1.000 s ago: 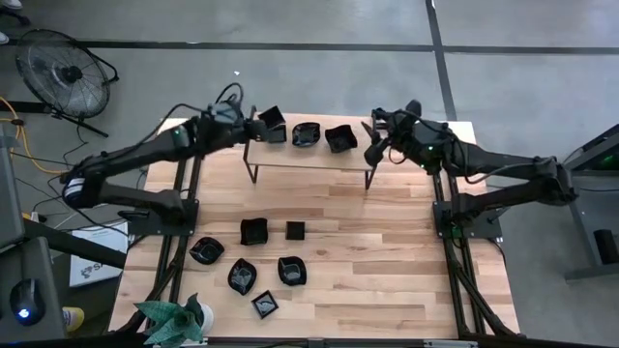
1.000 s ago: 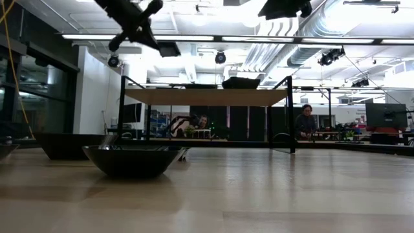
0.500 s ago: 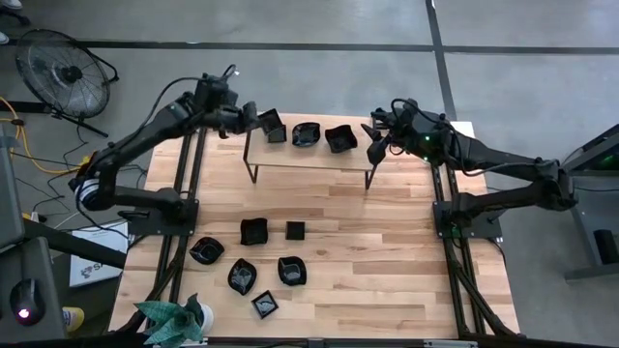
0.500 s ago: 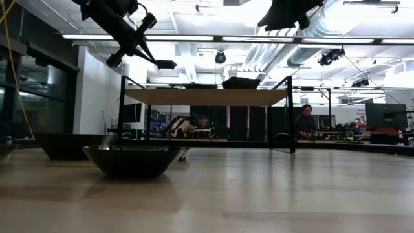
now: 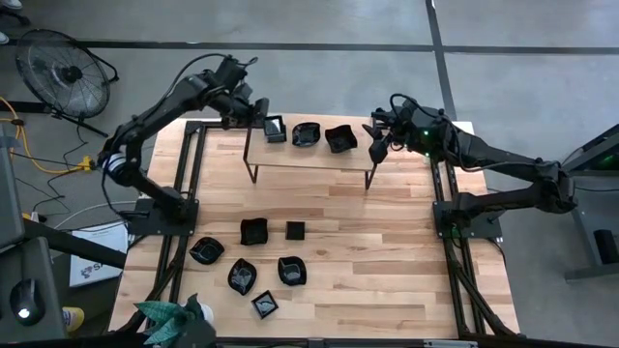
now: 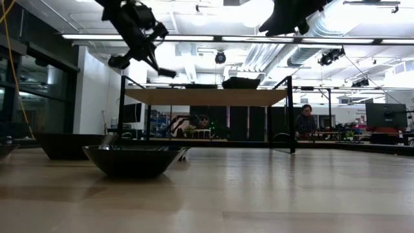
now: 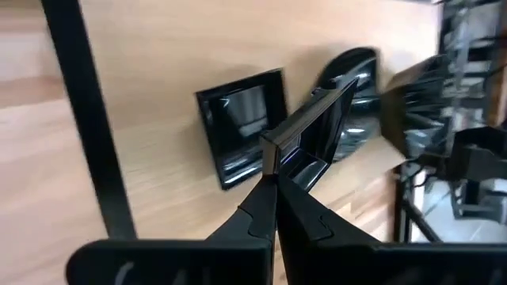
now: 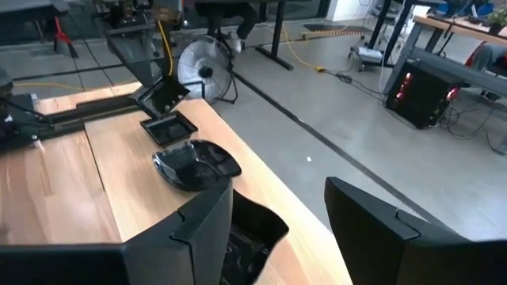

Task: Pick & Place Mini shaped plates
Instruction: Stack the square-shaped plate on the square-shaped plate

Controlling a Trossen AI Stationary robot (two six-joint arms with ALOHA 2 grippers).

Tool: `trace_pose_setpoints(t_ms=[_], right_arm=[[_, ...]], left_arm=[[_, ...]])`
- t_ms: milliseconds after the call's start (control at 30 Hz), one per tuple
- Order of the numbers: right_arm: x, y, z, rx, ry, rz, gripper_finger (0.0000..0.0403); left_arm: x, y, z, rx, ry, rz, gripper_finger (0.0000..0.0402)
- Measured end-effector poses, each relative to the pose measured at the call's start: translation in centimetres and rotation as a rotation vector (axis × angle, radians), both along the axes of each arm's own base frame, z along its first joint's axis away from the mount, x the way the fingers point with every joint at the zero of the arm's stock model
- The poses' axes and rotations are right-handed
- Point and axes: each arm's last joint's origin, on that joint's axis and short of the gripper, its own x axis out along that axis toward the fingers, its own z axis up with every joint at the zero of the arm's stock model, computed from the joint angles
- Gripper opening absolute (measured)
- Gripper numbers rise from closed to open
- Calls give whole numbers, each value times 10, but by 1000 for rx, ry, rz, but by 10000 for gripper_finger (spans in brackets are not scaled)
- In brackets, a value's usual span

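Left wrist view shows the left gripper (image 7: 276, 170) clenched on a square mini plate (image 7: 317, 131) above the shelf (image 5: 309, 159), placing comes next; right gripper (image 5: 375, 145) waits released.

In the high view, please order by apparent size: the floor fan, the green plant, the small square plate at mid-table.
1. Floor fan.
2. Green plant, partly cut off by the picture's edge.
3. Small square plate.
The fan stands on the floor, farther from the camera, yet looks largest.
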Motion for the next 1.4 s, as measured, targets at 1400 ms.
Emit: trace_pose_setpoints(t_ms=[1400], right_arm=[[-5, -7, -7, 12, 84, 48, 197]], left_arm=[[12, 13, -19, -51, 77, 21, 26]])
